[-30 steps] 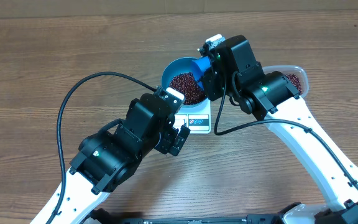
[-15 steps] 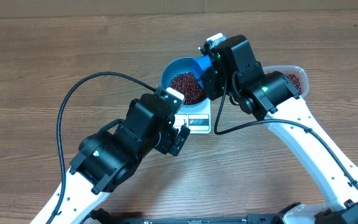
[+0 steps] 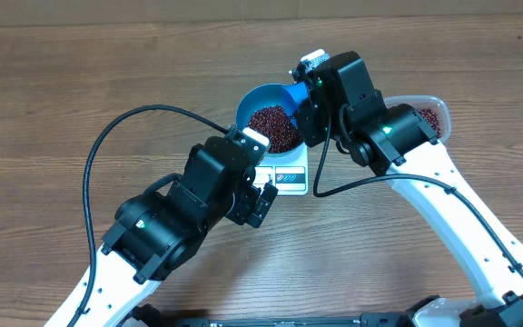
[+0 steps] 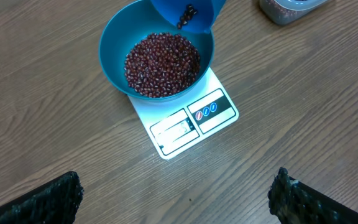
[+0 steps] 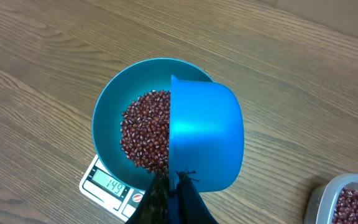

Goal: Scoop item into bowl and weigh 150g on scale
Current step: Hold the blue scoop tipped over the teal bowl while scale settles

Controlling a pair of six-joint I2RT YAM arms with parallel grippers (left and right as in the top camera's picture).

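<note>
The bright-blue bowl (image 3: 243,111) stands on the white scale (image 3: 290,177) and holds a maroon heap of beans (image 3: 275,129). My right gripper (image 5: 178,180) is shut on the handle of a small blue scoop (image 5: 204,137), which is tilted on its side over the bowl's right half (image 5: 107,118). A few beans (image 4: 187,12) cling at the scoop's lip above the bowl. The scale's display (image 5: 107,183) reads 149. My left gripper (image 4: 176,190) hovers open over bare wood in front of the scale (image 4: 191,121), with nothing between its fingers.
A clear plastic tub (image 5: 347,202) with more beans stands to the right of the scale, partly behind my right arm (image 3: 398,136). A black cable (image 3: 134,127) loops over the table on the left. Bare wood surrounds the scale.
</note>
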